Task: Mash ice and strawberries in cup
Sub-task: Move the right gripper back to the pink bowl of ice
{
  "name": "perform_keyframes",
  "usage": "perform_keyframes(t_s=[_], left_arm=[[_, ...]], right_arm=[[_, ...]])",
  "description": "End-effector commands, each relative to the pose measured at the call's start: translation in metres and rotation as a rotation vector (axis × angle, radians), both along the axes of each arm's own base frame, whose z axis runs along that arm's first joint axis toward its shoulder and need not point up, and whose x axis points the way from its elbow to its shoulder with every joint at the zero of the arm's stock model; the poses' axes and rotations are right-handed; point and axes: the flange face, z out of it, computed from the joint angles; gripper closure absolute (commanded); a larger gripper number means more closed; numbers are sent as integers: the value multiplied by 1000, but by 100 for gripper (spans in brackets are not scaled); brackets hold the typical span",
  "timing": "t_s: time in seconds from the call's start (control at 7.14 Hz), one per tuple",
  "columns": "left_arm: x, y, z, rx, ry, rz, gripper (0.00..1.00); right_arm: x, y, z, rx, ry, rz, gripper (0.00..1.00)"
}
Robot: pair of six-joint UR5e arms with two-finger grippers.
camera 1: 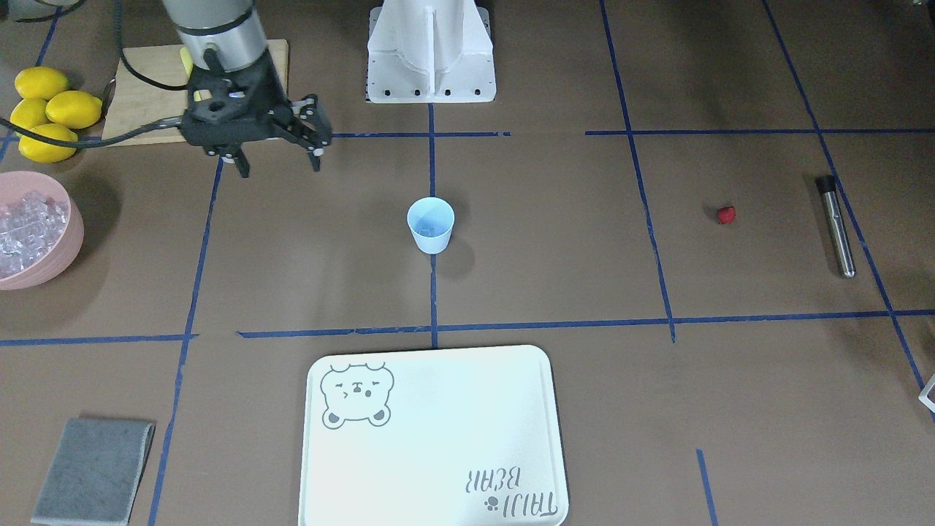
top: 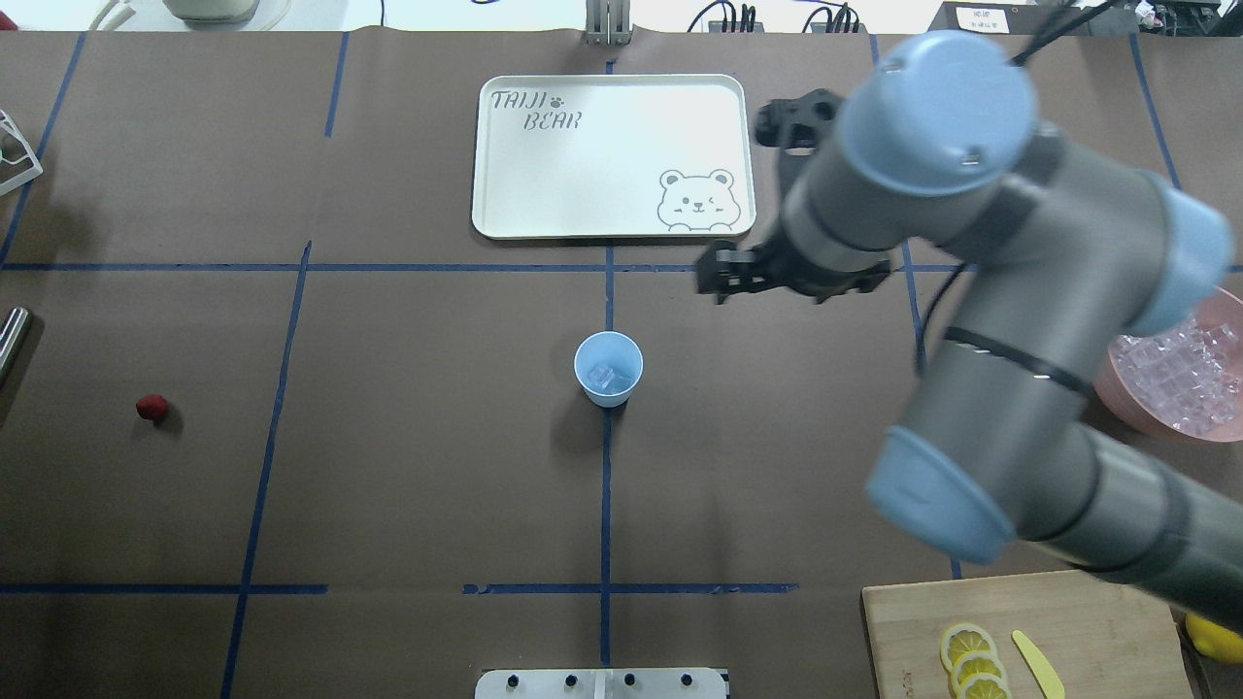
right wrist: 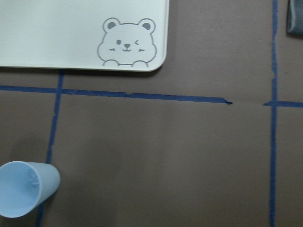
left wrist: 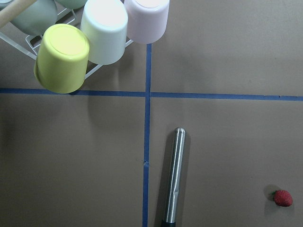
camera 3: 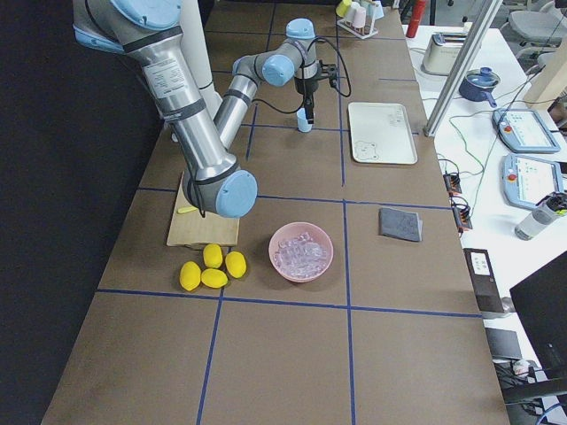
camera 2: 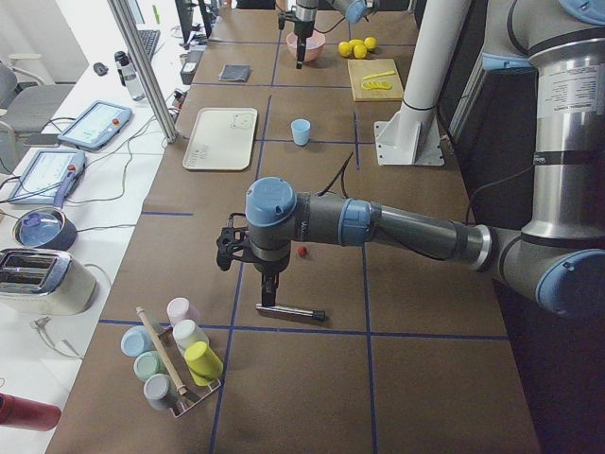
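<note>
- where are the cup and the berry?
- i see the cup (camera 1: 431,228) at the middle of the table (camera 1: 555,241), ice (top: 603,375) inside it. the strawberry (camera 1: 725,214) lies well apart from it.
- and the pincers?
- the right gripper (camera 1: 280,166) has its fingers spread, holding nothing. the left gripper (camera 2: 269,295), the same.

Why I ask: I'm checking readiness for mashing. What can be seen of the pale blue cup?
The cup is small, pale blue and tapered, with no handle, and looks like plastic. It stands upright, mouth open, on a blue tape line near the middle of the brown table. Clear ice lies at its bottom; nothing red shows inside. Outside, only the table touches it; the open right gripper hangs off to one side.
</note>
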Motion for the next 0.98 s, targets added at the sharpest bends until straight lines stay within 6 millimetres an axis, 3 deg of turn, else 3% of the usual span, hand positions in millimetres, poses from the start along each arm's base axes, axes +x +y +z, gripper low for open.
perform_keyframes(t_s=[0.0,0.28,0.56,0.84], left_arm=[[0,1,-8,11,-1,-1,0],[0,1,-8,13,-1,-1,0],[0,1,-8,11,-1,-1,0],[0,1,-9,14,0,0,0]], right_arm=[[87,-12,75,48,44,-64,1],[163,-9,155,56,45,-88,1],[220,-24,243,53,18,-118,1],[219,-33,289,16,39,-134,1]])
